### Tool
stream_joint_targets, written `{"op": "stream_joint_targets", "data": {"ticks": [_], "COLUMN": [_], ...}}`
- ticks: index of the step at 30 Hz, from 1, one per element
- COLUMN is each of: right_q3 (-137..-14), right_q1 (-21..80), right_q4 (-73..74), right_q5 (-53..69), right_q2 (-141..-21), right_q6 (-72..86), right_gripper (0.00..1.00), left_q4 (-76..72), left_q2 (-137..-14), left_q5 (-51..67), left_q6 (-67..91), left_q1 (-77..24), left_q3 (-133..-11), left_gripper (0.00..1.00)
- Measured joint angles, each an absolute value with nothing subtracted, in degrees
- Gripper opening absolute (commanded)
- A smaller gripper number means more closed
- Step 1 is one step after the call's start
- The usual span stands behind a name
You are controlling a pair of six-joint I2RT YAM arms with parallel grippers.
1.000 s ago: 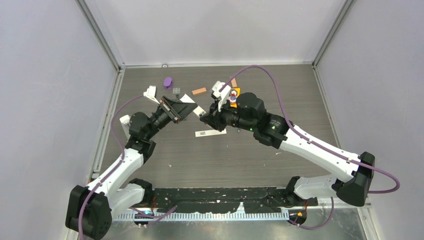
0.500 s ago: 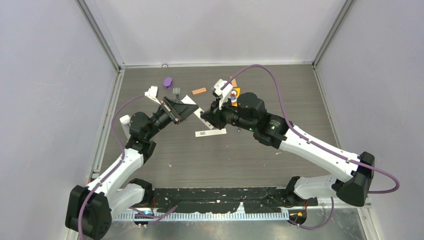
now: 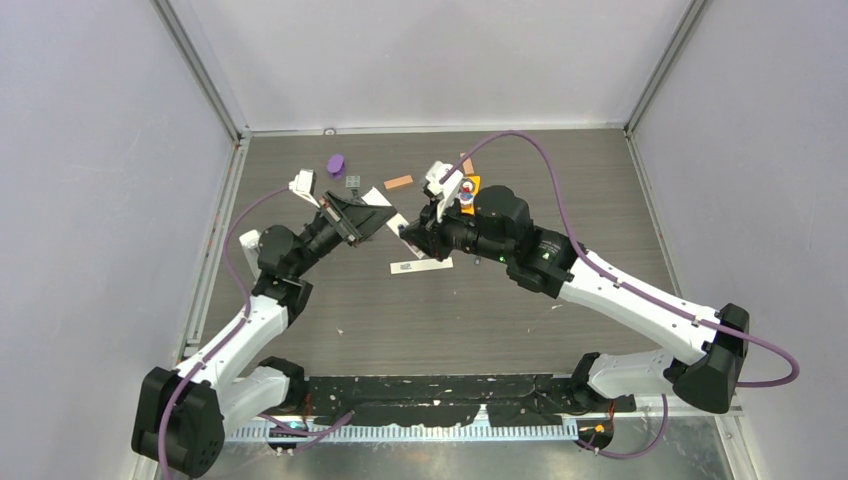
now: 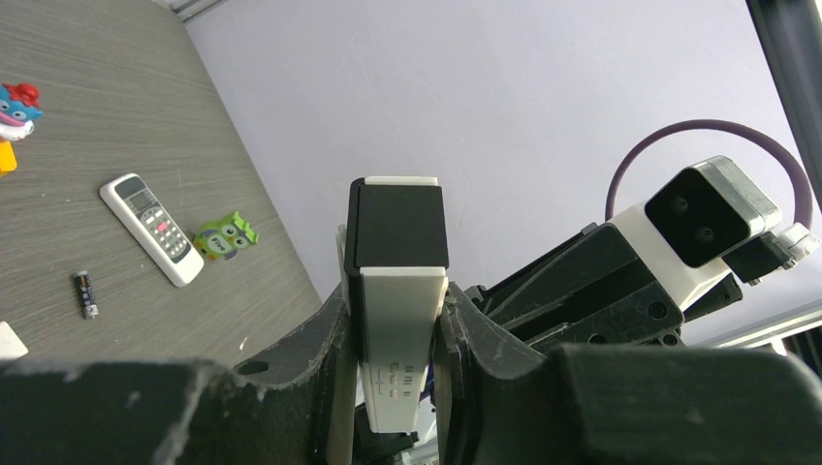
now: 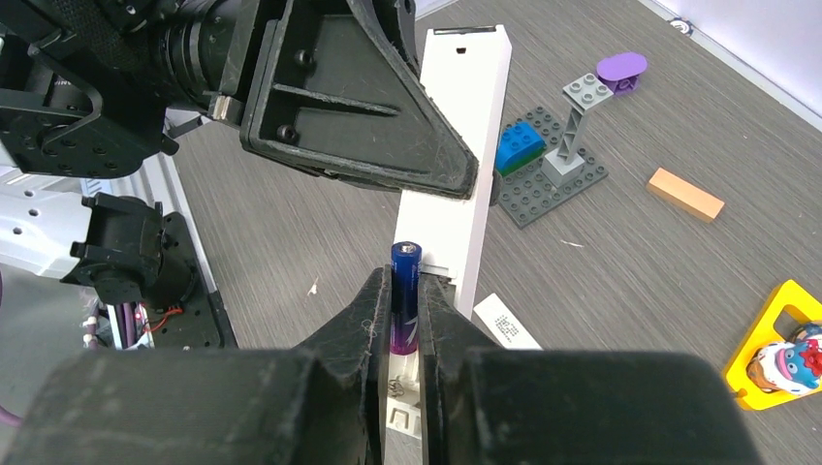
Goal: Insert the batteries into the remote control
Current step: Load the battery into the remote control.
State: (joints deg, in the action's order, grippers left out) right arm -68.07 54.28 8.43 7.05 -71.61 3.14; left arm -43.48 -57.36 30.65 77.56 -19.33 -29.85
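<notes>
My left gripper (image 4: 393, 302) is shut on a white remote control (image 4: 395, 329) with a black end and holds it up off the table. In the right wrist view the remote (image 5: 456, 165) lies lengthwise with its battery bay open at the near end. My right gripper (image 5: 404, 295) is shut on a blue-purple battery (image 5: 404, 276), held upright right at that open bay. In the top view the two grippers meet mid-table, left (image 3: 372, 222) and right (image 3: 412, 233). A dark battery (image 4: 85, 294) lies on the table. The other batteries are out of view.
A second white remote (image 4: 150, 228) and a green owl toy (image 4: 223, 237) lie near the dark battery. A white cover strip (image 3: 420, 265) lies below the grippers. A Lego plate (image 5: 548, 179), a purple piece (image 5: 620, 66), an orange block (image 5: 685, 194) and a yellow toy (image 5: 785, 354) lie beyond.
Both grippers have shifted only slightly. The right gripper with the battery stays at the end of the remote held by the left.
</notes>
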Motion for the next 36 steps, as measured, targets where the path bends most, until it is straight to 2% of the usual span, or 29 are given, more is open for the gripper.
{"op": "stream_joint_targets", "data": {"ticks": [11, 17, 28, 31, 36], "right_q3": [-68.12, -68.38, -73.45, -74.41, -75.83], "right_q1": [54.28, 54.28, 53.89, 52.93, 48.99], "right_q4": [11.09, 12.25, 16.08, 16.49, 17.02], "right_q5": [7.2, 7.14, 7.18, 8.54, 10.52], "right_q2": [-71.61, -71.81, -73.17, -73.12, -73.1], "right_q6": [3.51, 4.91, 9.17, 10.79, 15.29], "right_gripper": [0.13, 0.27, 0.42, 0.51, 0.75], "left_q4": [-43.64, -44.25, -46.78, -46.92, -47.44], "left_q2": [-57.36, -57.36, -57.36, -57.36, -57.36], "left_q5": [30.57, 30.48, 29.93, 29.76, 30.76], "left_q6": [77.62, 77.91, 79.11, 79.07, 79.11], "left_q1": [-18.94, -18.72, -18.63, -18.61, -18.63], "left_q3": [-29.19, -28.62, -28.62, -28.62, -28.58], "left_gripper": [0.0, 0.0, 0.0, 0.0, 0.0]}}
